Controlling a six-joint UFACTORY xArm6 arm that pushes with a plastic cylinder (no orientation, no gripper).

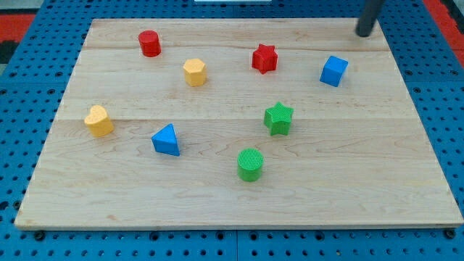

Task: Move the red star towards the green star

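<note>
The red star [264,59] lies on the wooden board near the view's top, right of centre. The green star [278,118] lies below it, slightly to the right, with a clear gap between them. My tip [363,33] is at the view's top right, near the board's top edge, well to the right of and above the red star. It touches no block. The rod runs up out of the view.
A blue cube [333,71] sits right of the red star. A green cylinder [250,164] is below the green star. A blue triangle [166,140], a yellow heart [98,120], a yellow hexagon [194,72] and a red cylinder [149,43] lie to the left.
</note>
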